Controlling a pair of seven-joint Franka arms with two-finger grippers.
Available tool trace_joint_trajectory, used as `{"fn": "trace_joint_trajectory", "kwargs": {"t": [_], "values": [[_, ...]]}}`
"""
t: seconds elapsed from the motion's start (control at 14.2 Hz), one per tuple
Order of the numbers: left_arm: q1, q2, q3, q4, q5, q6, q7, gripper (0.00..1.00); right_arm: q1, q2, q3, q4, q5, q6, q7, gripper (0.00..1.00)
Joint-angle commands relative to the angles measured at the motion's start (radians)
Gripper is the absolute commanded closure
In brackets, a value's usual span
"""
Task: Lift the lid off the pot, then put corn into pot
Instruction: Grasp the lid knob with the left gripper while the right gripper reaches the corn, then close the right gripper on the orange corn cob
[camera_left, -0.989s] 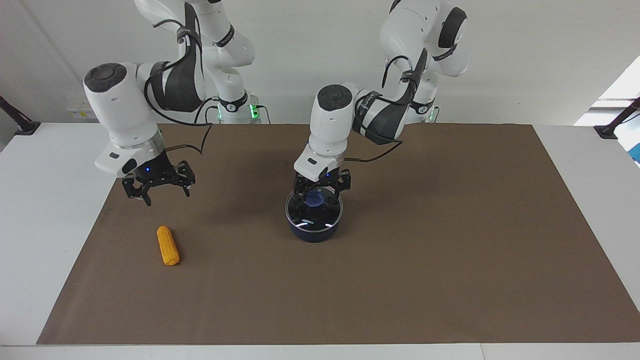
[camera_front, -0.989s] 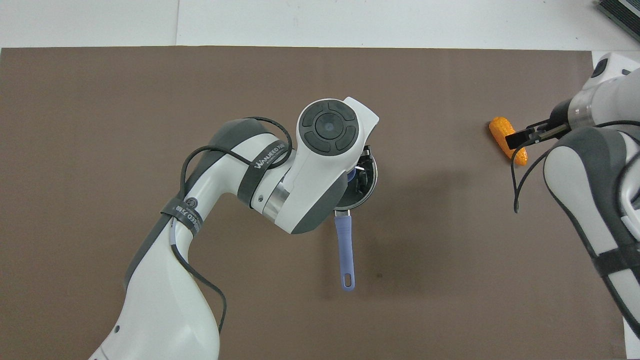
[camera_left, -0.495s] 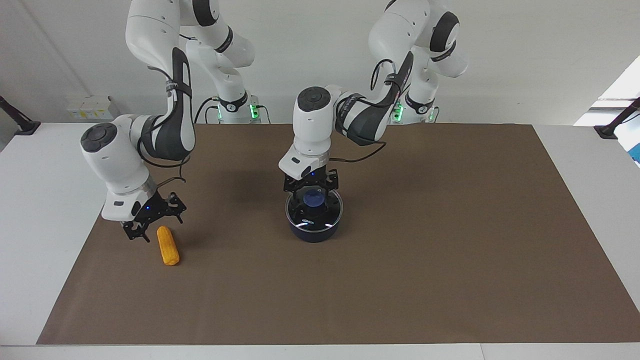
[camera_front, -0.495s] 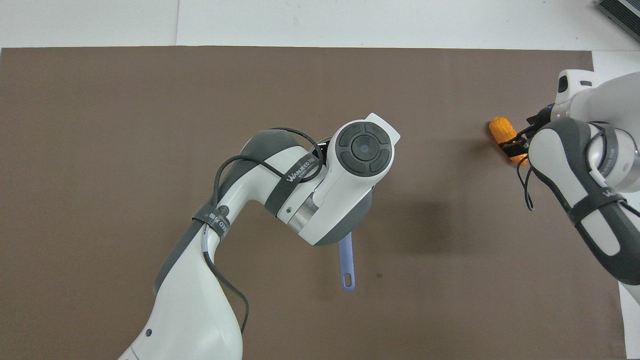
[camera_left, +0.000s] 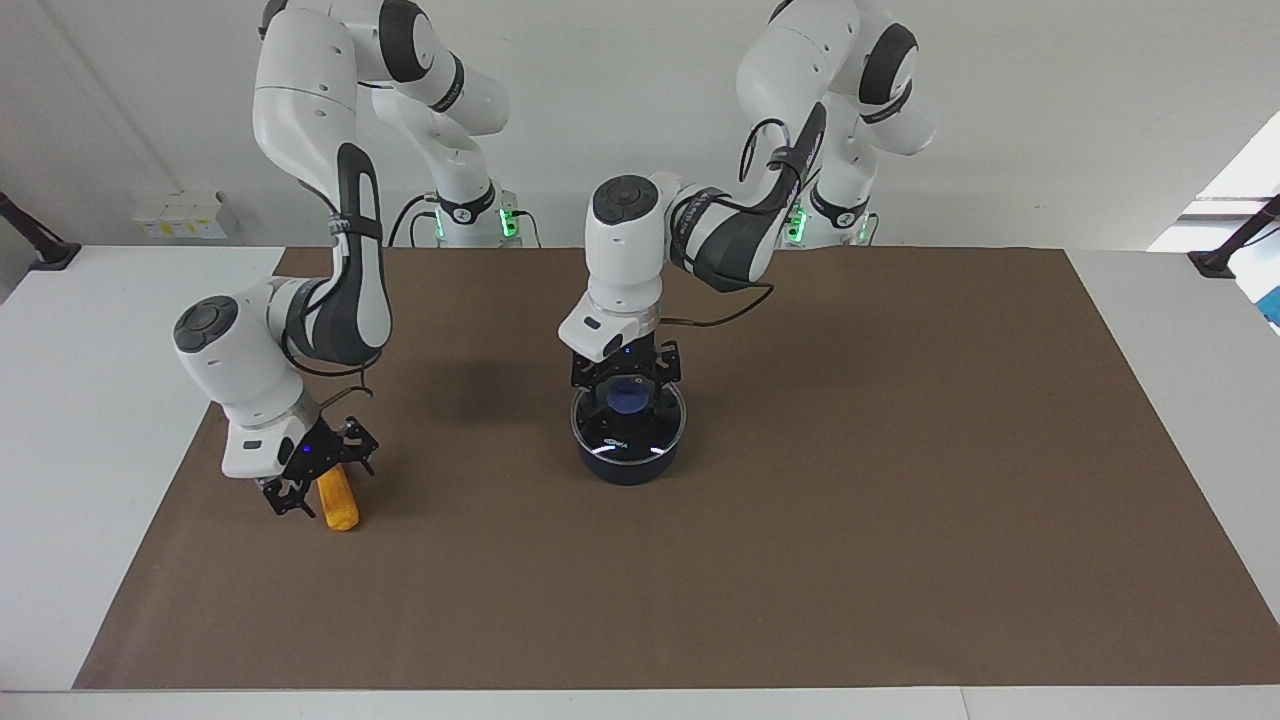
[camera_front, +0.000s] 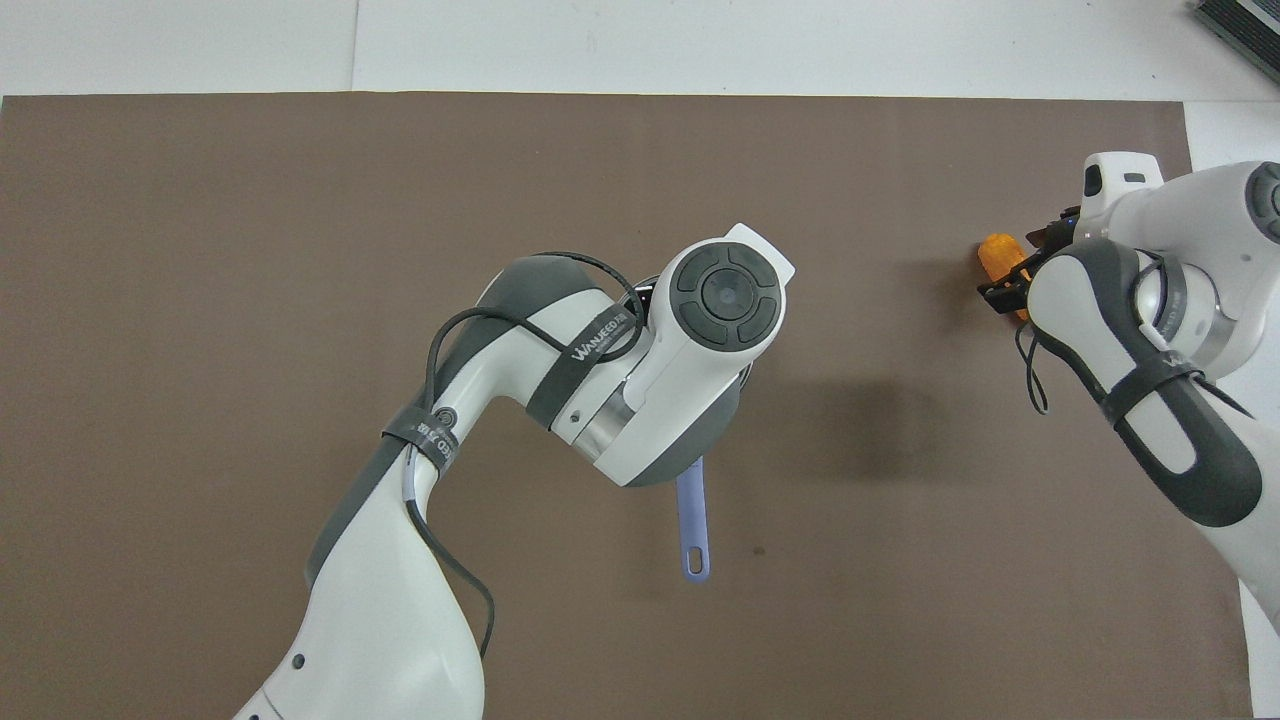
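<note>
The left gripper straddles the blue knob of the glass lid, fingers spread, so the lid can be lifted off the saucepan. The right gripper brackets the corn cob on the desk, fingers apart, ready for pickup.

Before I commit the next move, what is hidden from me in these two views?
- Overhead view: the lid and pot body, covered by the left arm; only the pot's handle shows.
- Overhead view: most of the corn, covered by the right arm.
- Facing view: whether the left pincer grips the lid's knob.
- Facing view: whether the right pincer touches the corn.
</note>
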Motion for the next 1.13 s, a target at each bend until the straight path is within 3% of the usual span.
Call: {"fn": "trace_joint_trajectory", "kwargs": {"t": [0.0, 0.07, 0.14, 0.35, 0.42, 0.64, 0.71, 1.06], "values": [[-0.003, 0.004, 0.007, -0.003, 0.018, -0.003, -0.001, 0.49, -0.014, 0.030, 0.004, 0.012, 0.010, 0.018, -0.023, 0.00], [-0.004, 0.002, 0.007, -0.003, 0.012, -0.008, -0.003, 0.93, -0.011, 0.032, 0.002, 0.012, 0.010, 0.025, -0.021, 0.00], [-0.004, 0.004, 0.007, -0.001, 0.008, -0.022, -0.001, 1.00, -0.008, 0.032, 0.002, 0.010, 0.010, 0.027, -0.017, 0.00], [0.000, -0.004, 0.005, 0.003, 0.001, -0.017, -0.001, 1.00, -0.002, 0.032, -0.001, 0.003, 0.006, 0.025, -0.009, 0.00], [0.003, -0.012, 0.007, 0.007, -0.011, -0.019, 0.000, 1.00, 0.000, 0.032, -0.002, 0.000, -0.001, 0.025, -0.004, 0.10], [0.007, -0.045, 0.016, 0.008, -0.022, -0.037, 0.002, 1.00, -0.003, 0.032, -0.004, -0.001, -0.081, 0.027, 0.011, 0.53], [0.016, -0.055, 0.018, 0.008, -0.022, -0.046, 0.006, 1.00, -0.005, 0.032, -0.003, -0.001, -0.083, 0.022, 0.026, 1.00], [0.056, -0.118, 0.022, -0.001, -0.020, -0.077, 0.057, 1.00, 0.003, 0.029, -0.001, 0.012, -0.076, -0.033, 0.121, 1.00]]}}
